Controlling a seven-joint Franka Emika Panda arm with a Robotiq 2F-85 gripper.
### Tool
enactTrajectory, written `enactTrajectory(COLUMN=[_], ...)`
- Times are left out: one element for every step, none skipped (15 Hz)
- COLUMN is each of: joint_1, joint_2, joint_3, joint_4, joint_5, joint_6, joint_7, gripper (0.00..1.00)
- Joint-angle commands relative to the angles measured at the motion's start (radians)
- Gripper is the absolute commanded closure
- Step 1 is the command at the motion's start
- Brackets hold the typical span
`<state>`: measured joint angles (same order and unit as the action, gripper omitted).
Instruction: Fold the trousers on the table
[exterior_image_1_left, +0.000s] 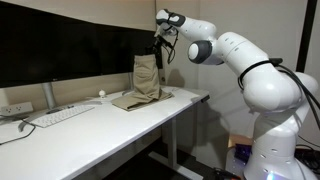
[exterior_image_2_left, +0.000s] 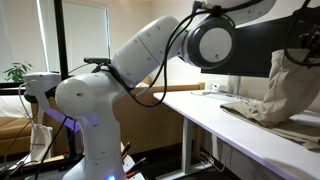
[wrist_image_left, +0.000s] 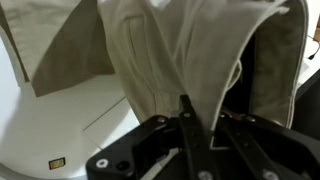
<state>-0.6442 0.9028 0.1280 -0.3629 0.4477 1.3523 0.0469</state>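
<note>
Starting at the left of an exterior view, a flat white computer keyboard (exterior_image_1_left: 62, 114) lies on the long white table (exterior_image_1_left: 110, 135). Past it sits a small white round object (exterior_image_1_left: 100, 95), too small for me to name.

Further right are the beige cotton trousers (exterior_image_1_left: 146, 80). Their lower part lies flat near the table's far end, and one end stands up as a tall drape under my black two-finger gripper (exterior_image_1_left: 158, 50), which hangs directly above them. My white arm (exterior_image_1_left: 250, 70) reaches in from the right.

In the wrist view my fingers are drawn narrow, with one edge of the cloth's open end clamped between them. That view is close and dark, so I can't say how many layers I've caught.

I judge I'm in the middle of a fold, with one end raised and not yet laid over the other. The next move calls for carrying this end sideways across the flat part and keeping the cloth taut enough not to drag the rest. Then I should lower it until the edges meet and open the fingers only once the cloth rests on the pile.
</note>
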Motion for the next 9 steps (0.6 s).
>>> enactTrajectory(joint_1=[-0.029,-0.034,-0.039,-0.043,-0.047,-0.051,-0.054,-0.057,-0.061], joint_2=[0.025,0.036,0.045,0.056,0.063,0.072,0.078,0.084,0.09], joint_3=[0.021,0.023,0.024,0.025,0.026,0.028,0.029,0.03,0.032], joint_4=[-0.017,-0.018,-0.018,-0.018,-0.018,-0.017,-0.017,-0.016,-0.015], joint_5=[-0.001,0.0,0.001,0.0,0.001,0.001,0.002,0.002,0.003], joint_6=[0.03,0.032,0.034,0.035,0.036,0.039,0.042,0.045,0.051], joint_7=[-0.016,-0.013,-0.01,-0.009,-0.006,-0.004,0.001,0.002,0.005], gripper=[0.95,0.95,0.95,0.95,0.95,0.95,0.95,0.95,0.95])
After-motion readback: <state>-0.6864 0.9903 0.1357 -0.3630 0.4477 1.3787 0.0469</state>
